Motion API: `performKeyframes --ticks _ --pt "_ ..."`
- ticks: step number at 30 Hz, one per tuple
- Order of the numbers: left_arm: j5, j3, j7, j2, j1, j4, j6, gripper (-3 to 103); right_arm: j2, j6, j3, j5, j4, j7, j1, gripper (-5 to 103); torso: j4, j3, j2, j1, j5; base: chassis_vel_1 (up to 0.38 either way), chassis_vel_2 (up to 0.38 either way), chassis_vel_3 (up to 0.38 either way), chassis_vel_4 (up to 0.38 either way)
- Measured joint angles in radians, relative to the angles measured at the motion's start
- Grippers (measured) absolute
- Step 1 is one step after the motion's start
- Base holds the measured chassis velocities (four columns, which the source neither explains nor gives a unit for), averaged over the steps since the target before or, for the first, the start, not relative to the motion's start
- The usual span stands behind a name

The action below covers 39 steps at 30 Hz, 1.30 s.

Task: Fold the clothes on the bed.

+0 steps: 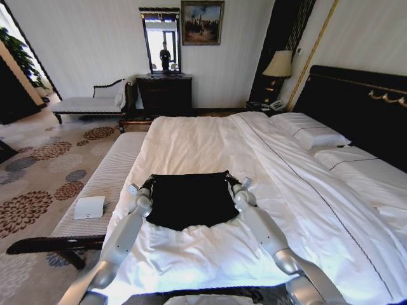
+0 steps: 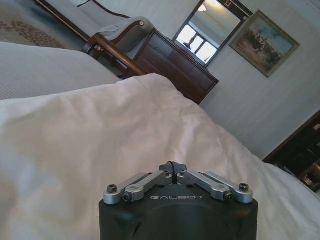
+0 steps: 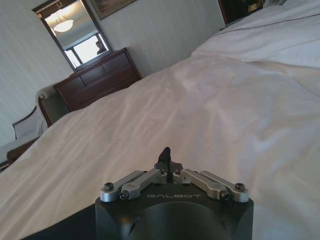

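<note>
The clothes, a black T-shirt (image 1: pixel 189 200), are held stretched between my grippers near the foot of the bed (image 1: pixel 191 140) above the white duvet. My left gripper (image 1: pixel 148 183) sits at the shirt's far left corner and my right gripper (image 1: pixel 229 180) at its far right corner. In the left wrist view the left gripper (image 2: pixel 173 167) has its fingers pressed together with a bit of black cloth at the tips. The right gripper (image 3: pixel 165 159) in its own wrist view is likewise shut, a small peak of black cloth pinched up between the fingers, and more black fabric (image 3: pixel 55 227) trails beside it.
A striped white bench (image 1: pixel 105 181) runs along the bed's left side with a small white box (image 1: pixel 89 207) on it. Pillows (image 1: pixel 315 136) and the dark headboard (image 1: pixel 356 108) are at the right. A dark dresser (image 1: pixel 165 94) and a chaise (image 1: pixel 89 105) stand by the far wall.
</note>
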Motion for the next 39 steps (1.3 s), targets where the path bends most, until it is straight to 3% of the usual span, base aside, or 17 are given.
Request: performKeyframes --ticks 9,16,19,26,28,39 --pt "0.021 0.008 0.008 -0.001 -0.001 0.014 -0.018 0 0.025 0.037 0.015 -0.037 -0.051 -0.009 0.007 0 0.0 0.0 0.0 0.0 -0.0001 0.0 0.0 0.0 0.0" --pt "0.061 -0.002 0.016 -0.006 0.053 -0.035 -0.041 0 0.058 0.175 0.053 -0.228 -0.058 -0.022 -0.051 0 0.0002 0.0 0.0 0.0 0.0001 0.0 0.0 0.0 0.0" --pt "0.105 -0.029 0.03 -0.015 0.12 -0.093 -0.059 0 0.067 0.252 0.09 -0.337 -0.045 -0.046 -0.107 0 0.0001 0.0 0.0 0.0 0.0 0.0 0.0 0.0 0.0" --pt "0.148 -0.077 0.052 -0.038 0.24 -0.182 -0.082 0 0.073 0.311 0.115 -0.441 0.017 -0.08 -0.224 0 0.0 0.0 0.0 0.0 -0.0002 0.0 0.0 0.0 0.0" --pt "0.167 -0.1 0.06 -0.033 0.333 -0.276 -0.096 0 0.077 0.337 0.118 -0.515 0.096 -0.091 -0.323 0 -0.0001 0.0 0.0 0.0 0.0 0.0 0.0 0.0 0.0" --pt "0.169 -0.146 0.07 0.002 0.495 -0.425 -0.116 0 0.079 0.362 0.168 -0.578 0.277 -0.093 -0.481 0 0.0001 0.0 0.0 0.0 -0.0002 0.0 0.0 0.0 0.0"
